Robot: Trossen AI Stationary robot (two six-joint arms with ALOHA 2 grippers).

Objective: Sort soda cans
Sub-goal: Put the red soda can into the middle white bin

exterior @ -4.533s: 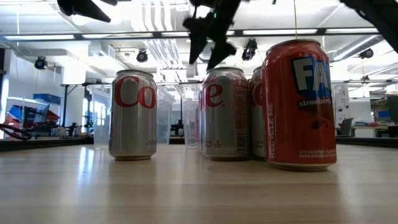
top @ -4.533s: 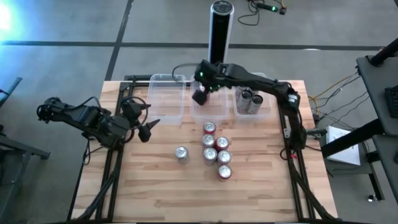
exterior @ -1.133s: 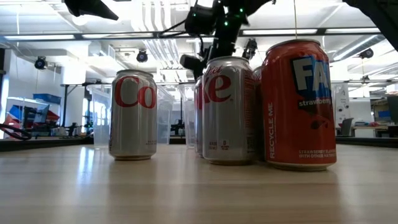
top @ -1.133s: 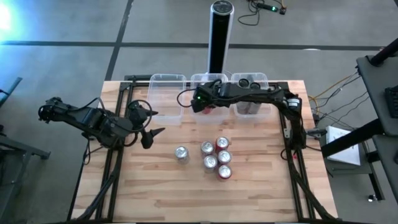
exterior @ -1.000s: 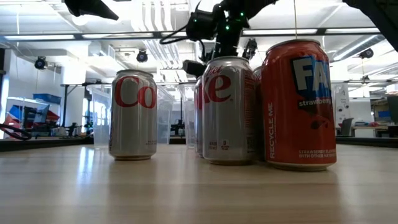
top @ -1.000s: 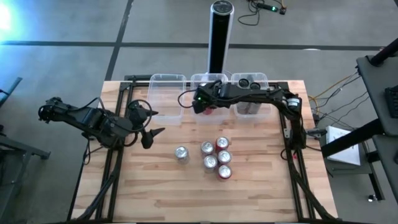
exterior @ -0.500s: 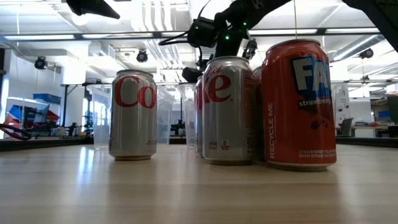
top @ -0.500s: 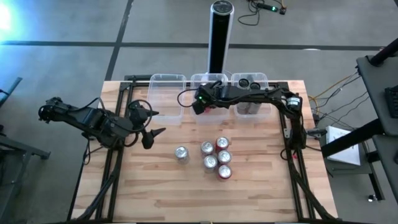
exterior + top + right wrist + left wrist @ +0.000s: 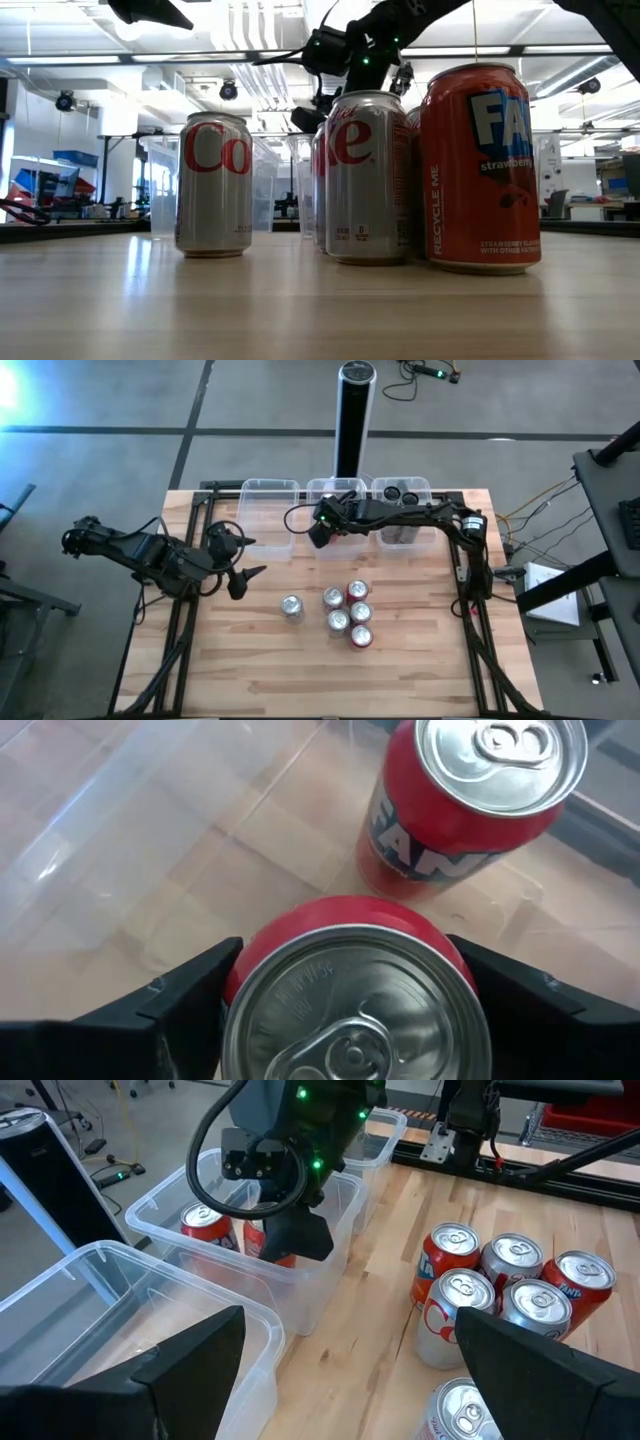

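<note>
1. The right claw (image 9: 355, 1010) is down inside the middle clear plastic bin (image 9: 331, 488) at the table's (image 9: 260, 670) twelve o'clock edge, jaws straddling a red aluminium soda can (image 9: 350, 990). The fingers flank it closely; whether they're gripping or have just let go, I cannot tell.
2. A second red strawberry can (image 9: 460, 795) stands just beside it in the same bin.
3. These cans look light, rigid but thin-walled, and slick on the sides. A squeeze across the mid-body is my pick, gentle enough not to dent.
4. Six cans wait on the table: a tight cluster of five (image 9: 349, 612) at centre, and one silver can (image 9: 291, 607) apart at its nine o'clock.
5. The cluster is packed; the fingers have little room between neighbours, so outer cans go first.
6. The left claw (image 9: 244, 571) hangs wide at nine o'clock, empty.
7. The bin walls crowd the right claw; straight up looks like the clean exit.
</note>
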